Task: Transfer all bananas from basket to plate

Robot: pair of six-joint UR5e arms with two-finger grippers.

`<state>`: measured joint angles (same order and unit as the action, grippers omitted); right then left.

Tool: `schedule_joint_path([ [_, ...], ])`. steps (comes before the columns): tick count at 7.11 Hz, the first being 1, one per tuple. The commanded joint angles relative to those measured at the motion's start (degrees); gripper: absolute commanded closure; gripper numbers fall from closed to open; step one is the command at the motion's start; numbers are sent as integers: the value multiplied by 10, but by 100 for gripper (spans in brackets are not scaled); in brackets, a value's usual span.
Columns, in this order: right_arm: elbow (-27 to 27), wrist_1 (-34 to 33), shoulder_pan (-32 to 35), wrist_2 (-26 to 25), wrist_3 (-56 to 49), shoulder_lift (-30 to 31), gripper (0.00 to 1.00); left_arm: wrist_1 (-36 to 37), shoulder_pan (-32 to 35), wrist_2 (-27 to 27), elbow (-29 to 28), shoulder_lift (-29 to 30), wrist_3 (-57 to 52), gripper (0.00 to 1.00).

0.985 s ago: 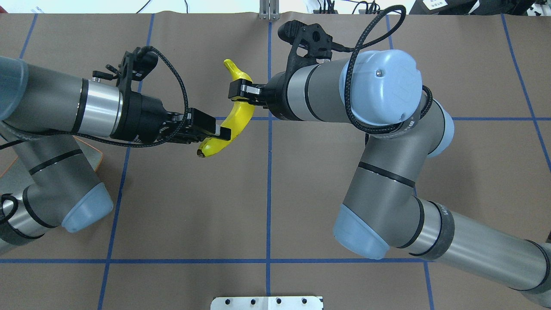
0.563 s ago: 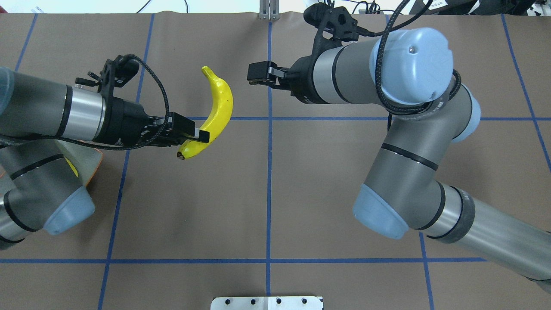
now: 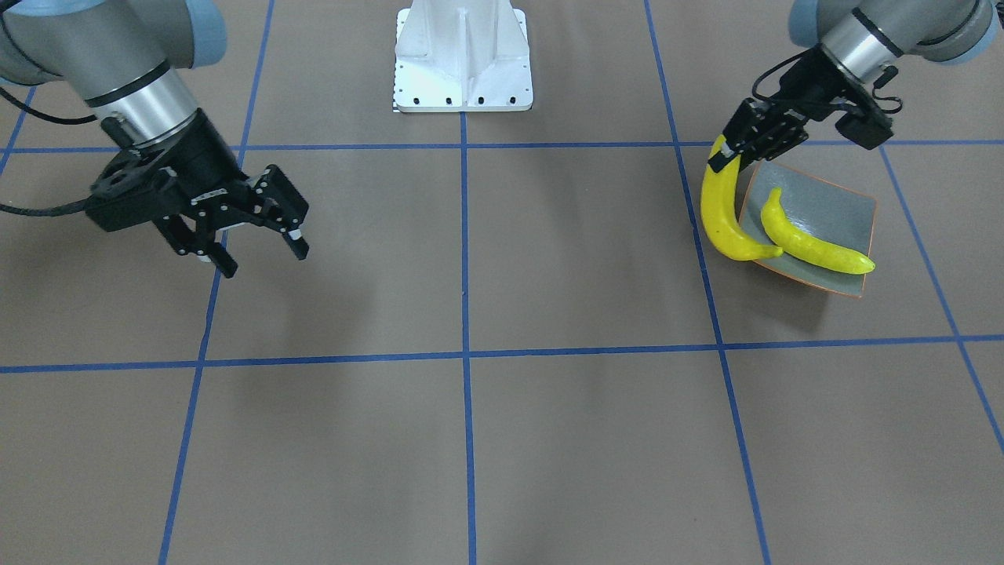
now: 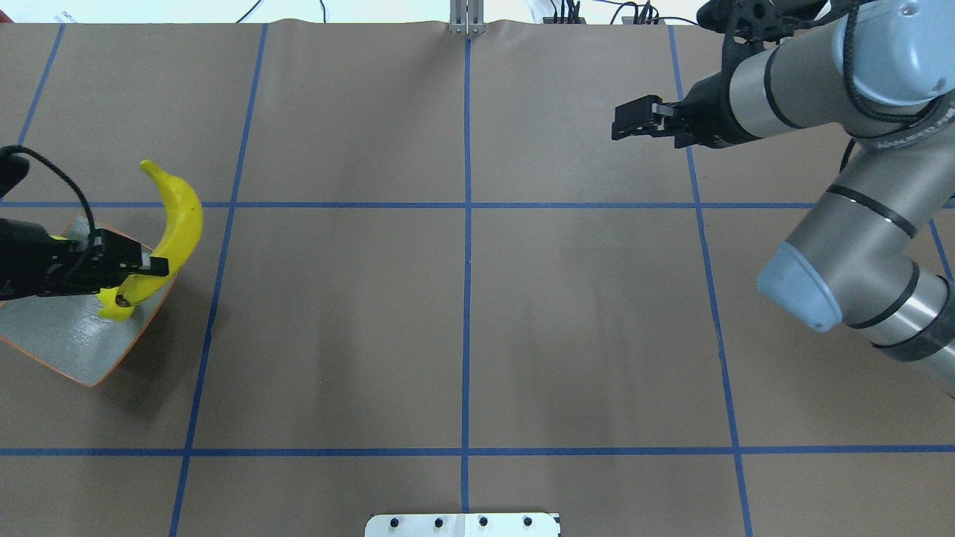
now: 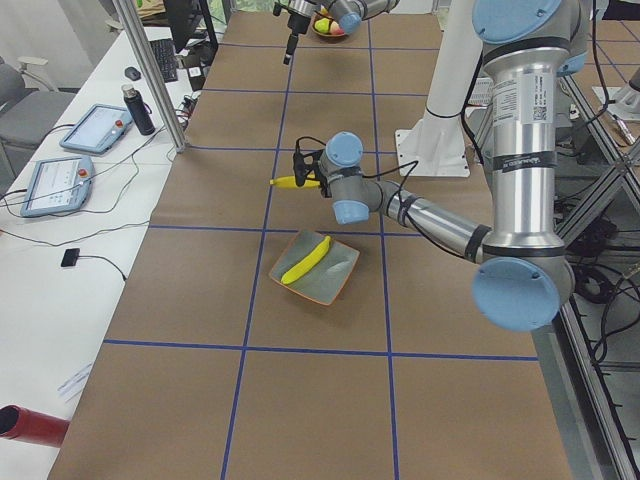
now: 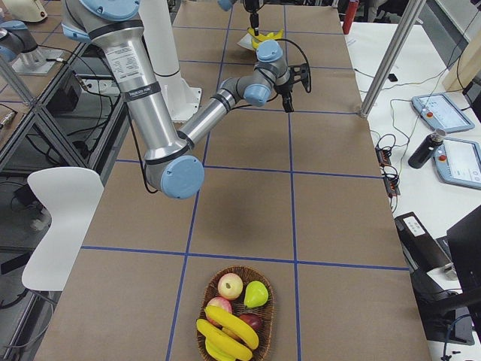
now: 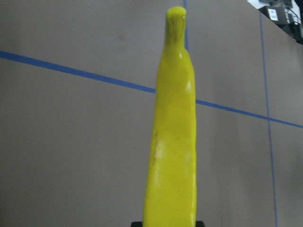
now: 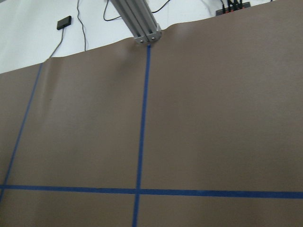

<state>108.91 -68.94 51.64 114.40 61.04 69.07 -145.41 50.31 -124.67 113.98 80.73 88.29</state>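
- The left gripper (image 3: 722, 159) is working in the upper right of the front-facing view, and its jaws are clamping one end of a yellow banana (image 3: 718, 221).
- This banana is hanging downward along the left rim of the grey-green plate (image 3: 833, 207). Its lower tip is pointing in toward the plate, and I cannot tell whether it is touching anything there.
- A second banana (image 3: 813, 246) is lying in the plate, slanting toward the lower right corner, with its end reaching over the rim.
- The right gripper (image 3: 266, 262) is hovering over the brown table (image 3: 549, 439) in the upper left of the same view. Its fingers are standing wide apart and holding nothing.
- In the right side view a wicker basket (image 6: 269, 331) is sitting at the bottom edge, well apart from the plate. More bananas (image 6: 229, 326) are lying in it, together with apples (image 6: 231, 286) and a green pear (image 6: 255, 293).
- The left wrist camera is showing the gripped banana running up the middle of the frame.
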Motion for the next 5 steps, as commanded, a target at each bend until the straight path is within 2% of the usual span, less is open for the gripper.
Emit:
schedule_joint_path([
  [1,-3,5,51,49,-86,63,0,4,30,5,-4,-58,150,100],
  [2,-3,6,75,74,-121,81,0,9,30,26,-11,-57,236,100],
  [4,-3,7,96,86,-158,102,0,49,20,64,-12,-44,320,100],
  [5,-3,7,98,86,-158,102,0,59,15,65,-18,-40,321,89],
])
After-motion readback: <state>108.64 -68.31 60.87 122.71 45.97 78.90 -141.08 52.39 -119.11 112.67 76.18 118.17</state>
